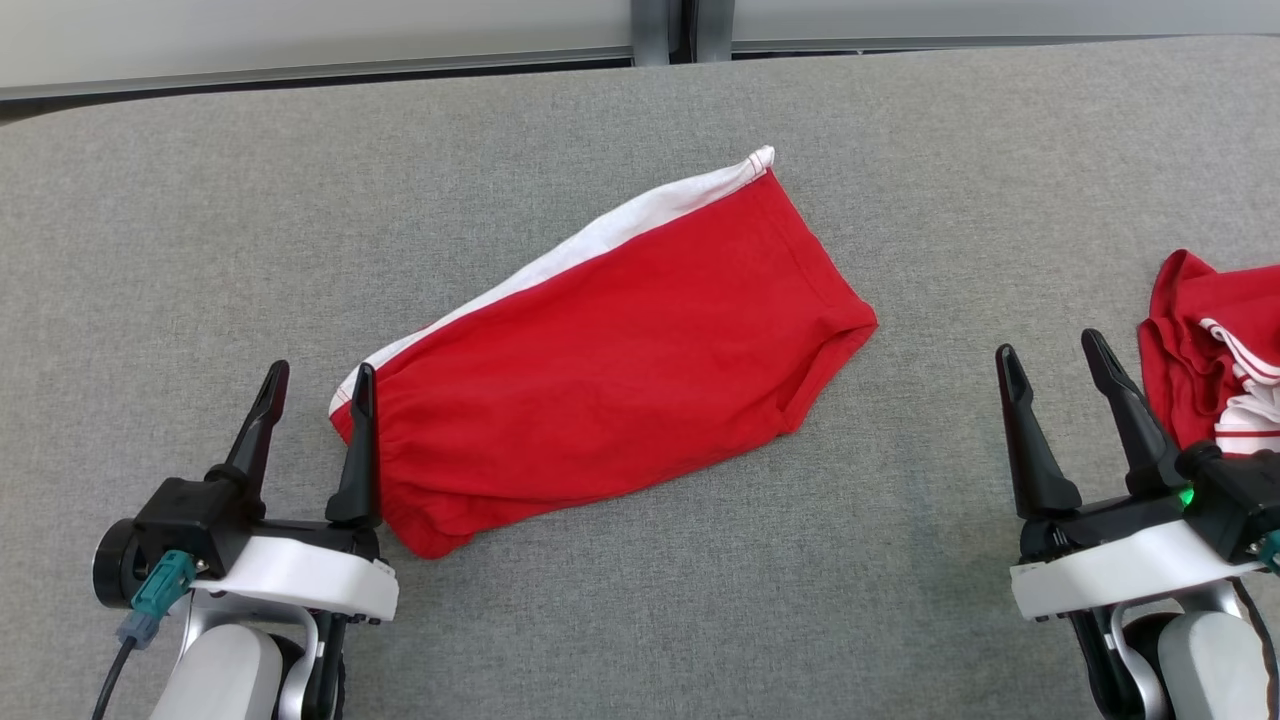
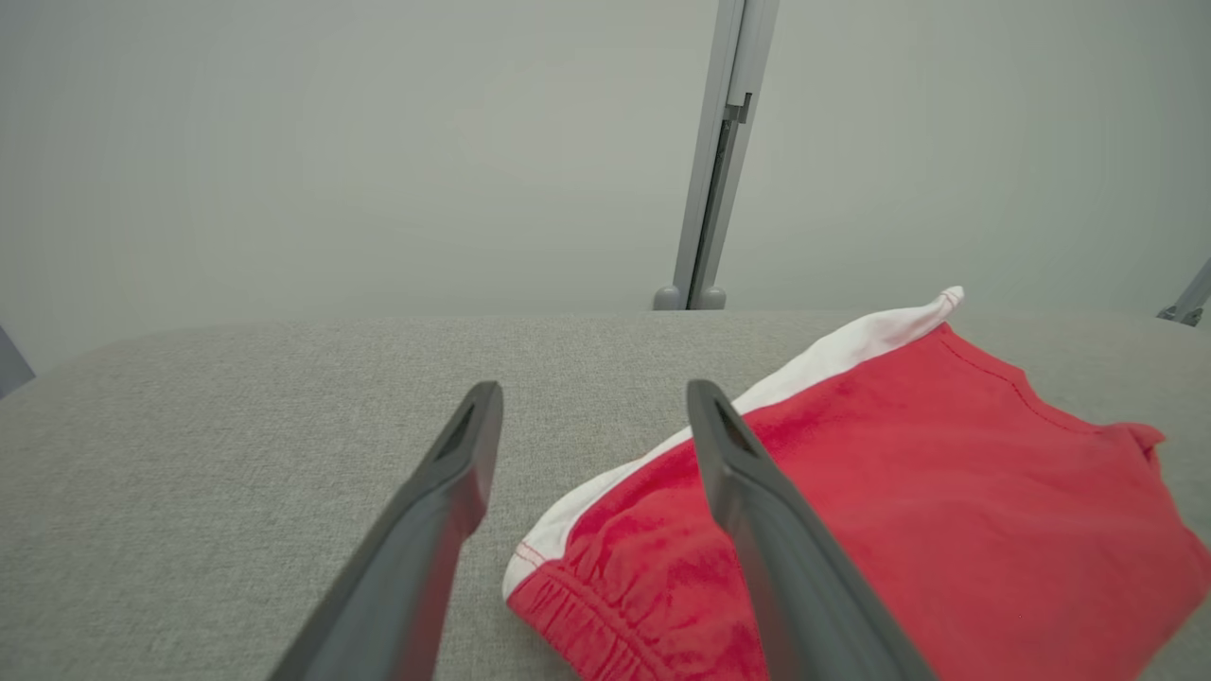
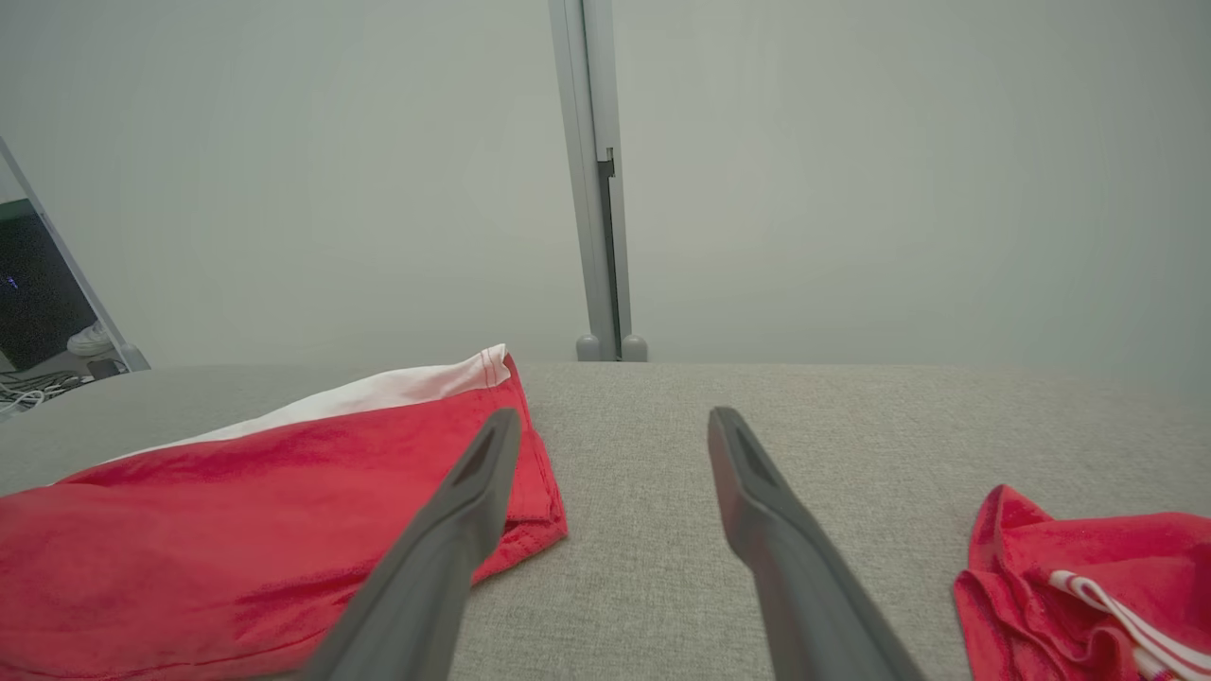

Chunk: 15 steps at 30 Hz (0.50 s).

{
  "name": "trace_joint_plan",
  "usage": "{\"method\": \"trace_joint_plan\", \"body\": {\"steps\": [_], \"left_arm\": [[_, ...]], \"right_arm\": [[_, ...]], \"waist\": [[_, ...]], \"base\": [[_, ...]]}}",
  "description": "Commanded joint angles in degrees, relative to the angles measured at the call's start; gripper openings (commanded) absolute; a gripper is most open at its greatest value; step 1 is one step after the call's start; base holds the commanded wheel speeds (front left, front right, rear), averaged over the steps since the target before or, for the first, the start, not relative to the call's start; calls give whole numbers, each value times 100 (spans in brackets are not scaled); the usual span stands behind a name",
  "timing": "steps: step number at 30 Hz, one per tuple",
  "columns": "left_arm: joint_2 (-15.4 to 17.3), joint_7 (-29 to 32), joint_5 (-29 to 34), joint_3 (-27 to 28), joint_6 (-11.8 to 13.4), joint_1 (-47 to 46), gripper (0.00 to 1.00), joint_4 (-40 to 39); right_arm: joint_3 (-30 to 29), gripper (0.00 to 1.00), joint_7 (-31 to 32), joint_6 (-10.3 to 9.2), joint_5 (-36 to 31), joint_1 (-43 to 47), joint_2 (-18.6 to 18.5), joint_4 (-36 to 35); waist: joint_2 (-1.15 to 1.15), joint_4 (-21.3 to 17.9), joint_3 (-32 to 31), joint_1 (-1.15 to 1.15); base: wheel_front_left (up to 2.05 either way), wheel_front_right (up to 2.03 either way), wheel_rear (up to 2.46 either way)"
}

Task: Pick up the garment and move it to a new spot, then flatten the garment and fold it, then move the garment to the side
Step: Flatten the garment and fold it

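The garment (image 1: 610,370) is a pair of red shorts with a white side stripe, lying folded flat and slanted across the middle of the grey table. My left gripper (image 1: 320,372) stands open at its near left corner, nothing between the fingers. In the left wrist view the garment (image 2: 946,492) lies to the right, and the right finger of the left gripper (image 2: 594,390) crosses over the elastic waistband end. My right gripper (image 1: 1048,346) is open and empty, apart from the garment, to its left. In the right wrist view the garment (image 3: 236,511) lies left of the right gripper (image 3: 615,416).
A second red garment (image 1: 1210,350) with white stripes lies crumpled at the table's right edge, just right of my right gripper, also visible at the lower right as a red heap (image 3: 1088,577). The grey cloth-covered table (image 1: 640,620) ends at a pale wall with a grey post (image 1: 680,30).
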Motion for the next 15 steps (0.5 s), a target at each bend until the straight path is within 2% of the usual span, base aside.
{"method": "trace_joint_plan", "body": {"steps": [1,9,15], "left_arm": [[29,-25,-7,0,-20,-18,100,17],[-10,-25,0,-70,-31,-173,100,54],[-113,-25,3,-106,-70,-363,100,-19]], "right_arm": [[-12,100,5,-2,5,29,6,-49],[-82,100,68,-2,-8,-30,-39,-79],[11,100,170,-2,43,-529,-127,250]], "waist": [[0,3,-1,0],[0,113,40,0],[0,349,256,0]], "base": [[0,0,0],[0,0,0],[0,0,0]]}}
